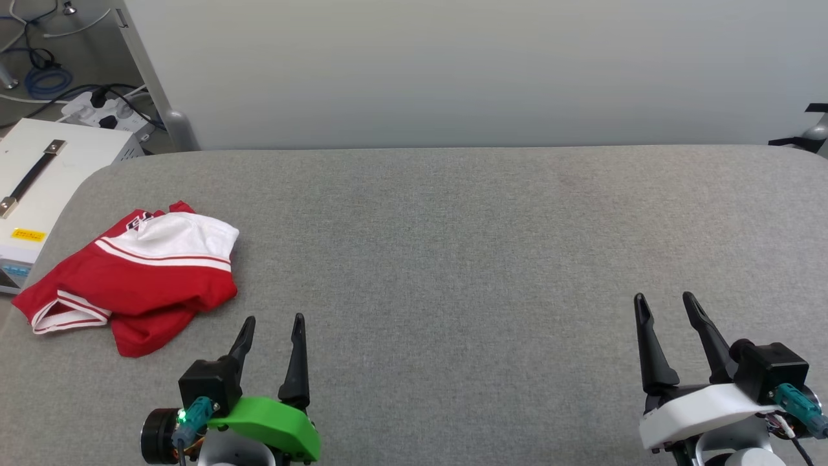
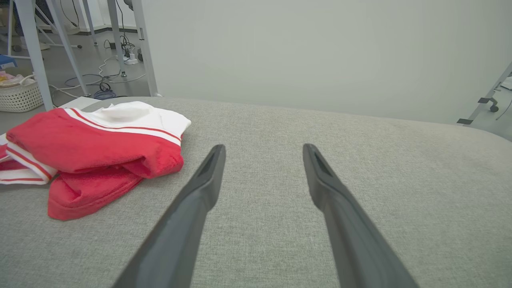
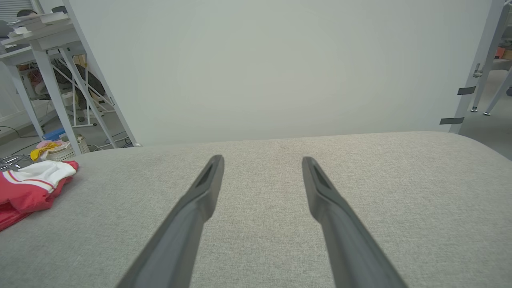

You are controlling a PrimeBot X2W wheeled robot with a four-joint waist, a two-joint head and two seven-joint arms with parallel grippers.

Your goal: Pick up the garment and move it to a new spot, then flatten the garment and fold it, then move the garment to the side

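Crumpled garment (image 2: 96, 154) beside spread fingers (image 2: 208, 176)

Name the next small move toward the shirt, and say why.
Probably swing the left gripper forward and to its left, over the bunched red jersey shirt with white sleeves. It is open and empty, the shirt lies untouched close beside it on the grey fabric table, and the right gripper, also open, is far off.

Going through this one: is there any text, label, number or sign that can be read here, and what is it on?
No text can be read in full.
garment: a sliver of black, white-edged lettering at its far fold, folded over and too small to read.
white case: a yellow sticker with dark print, too small to read.
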